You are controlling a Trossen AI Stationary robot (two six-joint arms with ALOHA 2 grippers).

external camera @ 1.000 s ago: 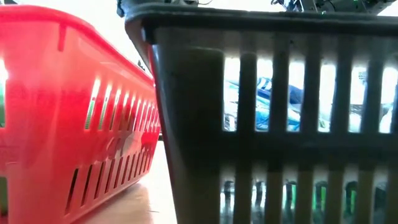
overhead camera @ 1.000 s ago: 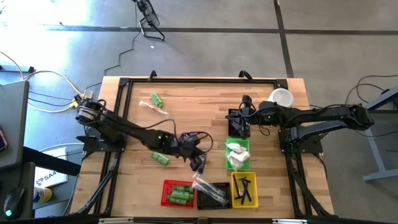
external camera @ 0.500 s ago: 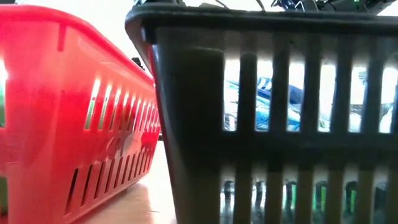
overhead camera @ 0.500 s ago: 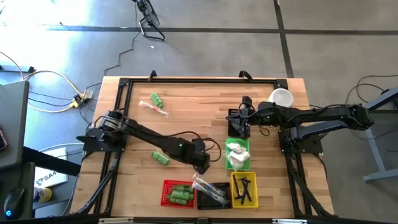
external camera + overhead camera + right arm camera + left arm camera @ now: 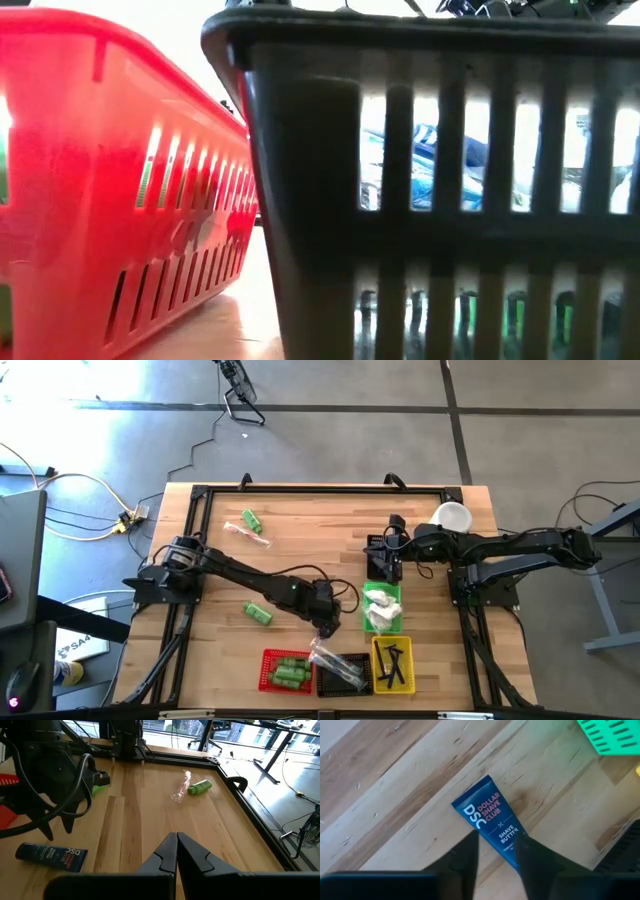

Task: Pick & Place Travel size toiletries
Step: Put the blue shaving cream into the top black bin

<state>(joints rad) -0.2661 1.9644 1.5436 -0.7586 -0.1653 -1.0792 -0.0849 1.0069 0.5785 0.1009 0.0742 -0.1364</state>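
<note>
A dark navy tube (image 5: 492, 822) lies flat on the wooden table (image 5: 300, 550), near the green basket (image 5: 396, 592). My left gripper (image 5: 497, 855) points steeply down over the tube's near end, open, one finger on each side of it; whether they touch it I cannot tell. From the right wrist view the left gripper (image 5: 60, 827) hangs just above the tube (image 5: 50, 856). Two green bottles (image 5: 250, 520) (image 5: 258, 614) and a clear-wrapped toothbrush (image 5: 243, 532) lie loose on the left half. My right gripper (image 5: 176, 851) is shut, raised at the far right (image 5: 380, 548).
Along the near edge stand a red basket (image 5: 270, 660) with green bottles, a black basket (image 5: 357, 660) with wrapped items and tubes, and a yellow basket (image 5: 378, 650) with black razors. The green basket holds white packets. A white cup (image 5: 452, 516) sits at the far right.
My left arm has lowered its gripper with hardly any sideways movement, and the gripper has tipped from slanting to steeply downward, coming down over the navy tube. The right arm has kept still.
</note>
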